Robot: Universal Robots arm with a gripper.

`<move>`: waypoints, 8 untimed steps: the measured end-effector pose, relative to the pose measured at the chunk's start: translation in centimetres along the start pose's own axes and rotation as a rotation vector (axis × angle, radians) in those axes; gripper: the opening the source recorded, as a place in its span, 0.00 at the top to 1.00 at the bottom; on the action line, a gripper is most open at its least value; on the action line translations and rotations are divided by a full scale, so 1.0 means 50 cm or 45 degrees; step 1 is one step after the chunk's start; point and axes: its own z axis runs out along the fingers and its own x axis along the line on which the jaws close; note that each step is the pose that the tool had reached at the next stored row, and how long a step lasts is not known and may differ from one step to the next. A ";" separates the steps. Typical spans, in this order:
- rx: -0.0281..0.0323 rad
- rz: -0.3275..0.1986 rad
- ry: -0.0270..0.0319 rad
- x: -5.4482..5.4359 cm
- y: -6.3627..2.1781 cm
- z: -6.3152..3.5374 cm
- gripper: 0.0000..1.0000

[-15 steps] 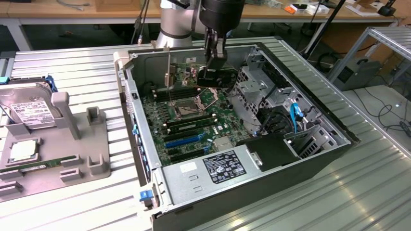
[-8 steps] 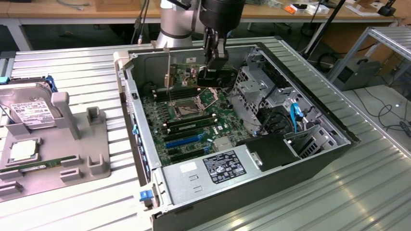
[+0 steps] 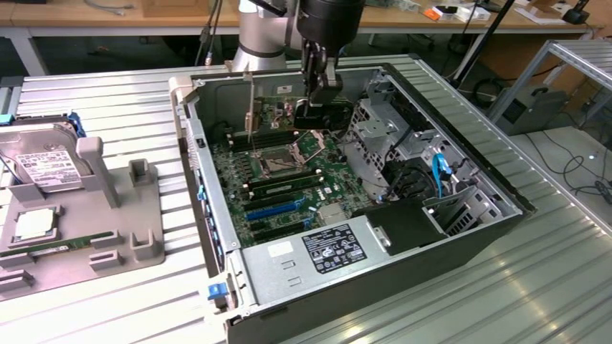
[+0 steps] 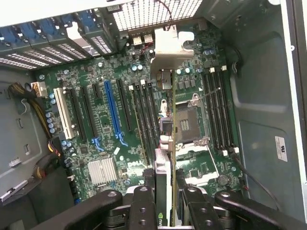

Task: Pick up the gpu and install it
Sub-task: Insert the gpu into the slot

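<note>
gpu (image 3: 319, 117) — held on edge inside the case (image 3: 478, 215), above the board (image 4: 86, 148) | gripper (image 3: 320, 100): closed on gpu | step: install, not in a slot yet | need, I think — line its edge up over the blue slot (image 4: 111, 112)

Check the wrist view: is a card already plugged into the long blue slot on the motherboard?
No: the blue slot lies empty, while the gpu hangs edge-on between the fingers over the motherboard.

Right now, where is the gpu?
The gpu is in the gripper inside the case, on edge above the motherboard near the CPU socket, top centre of the exterior view.
</note>
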 end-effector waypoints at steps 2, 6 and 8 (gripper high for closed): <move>-0.0006 -0.017 -0.0006 0.000 0.000 0.000 0.73; -0.0017 -0.056 -0.0022 0.000 -0.001 0.001 0.73; -0.0022 -0.070 -0.0028 0.000 -0.001 0.002 0.73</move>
